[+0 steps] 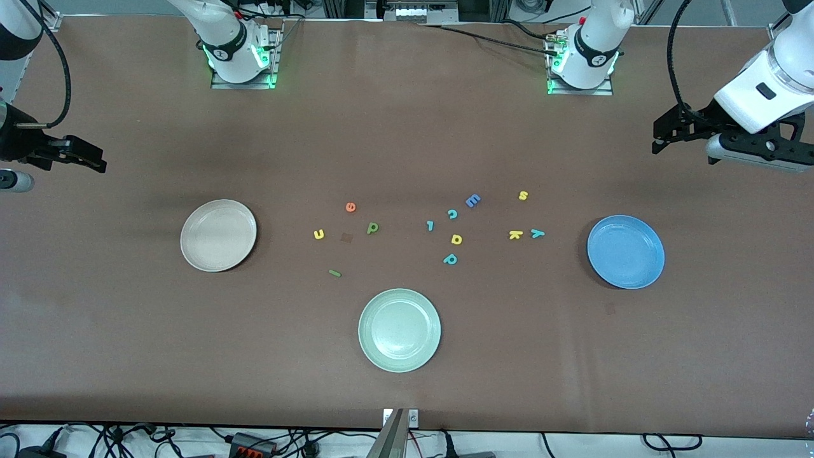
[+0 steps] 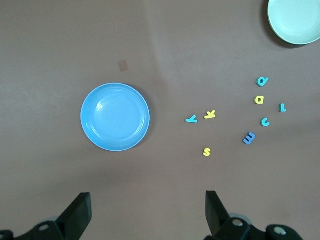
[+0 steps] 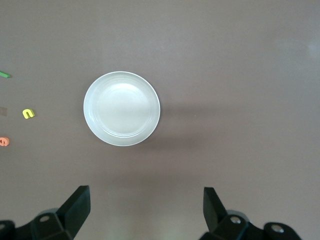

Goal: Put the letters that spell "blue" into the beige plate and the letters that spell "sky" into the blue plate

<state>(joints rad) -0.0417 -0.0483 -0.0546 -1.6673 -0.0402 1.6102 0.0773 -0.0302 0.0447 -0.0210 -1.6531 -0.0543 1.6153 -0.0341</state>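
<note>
The beige plate (image 1: 218, 235) (image 3: 121, 108) lies toward the right arm's end and the blue plate (image 1: 626, 251) (image 2: 115, 116) toward the left arm's end. Between them are scattered the orange e (image 1: 350, 207), yellow u (image 1: 318, 235) (image 3: 28, 114), green b (image 1: 372, 228) and green l (image 1: 334, 273), then the yellow s (image 1: 523, 195) (image 2: 207, 151), yellow k (image 1: 515, 235) (image 2: 210, 114) and teal y (image 1: 537, 233) (image 2: 191, 119). My left gripper (image 1: 656, 138) (image 2: 147, 197) hangs open and holds nothing, over bare table at its own end. My right gripper (image 1: 100, 161) (image 3: 145, 192) is likewise open over its end.
A pale green plate (image 1: 399, 329) (image 2: 295, 20) sits nearest the front camera. Other letters lie mid-table: a blue E (image 1: 472, 201), teal c (image 1: 452, 214), a small teal letter (image 1: 430, 225), a yellow a-shape (image 1: 456, 239) and a teal p (image 1: 450, 259).
</note>
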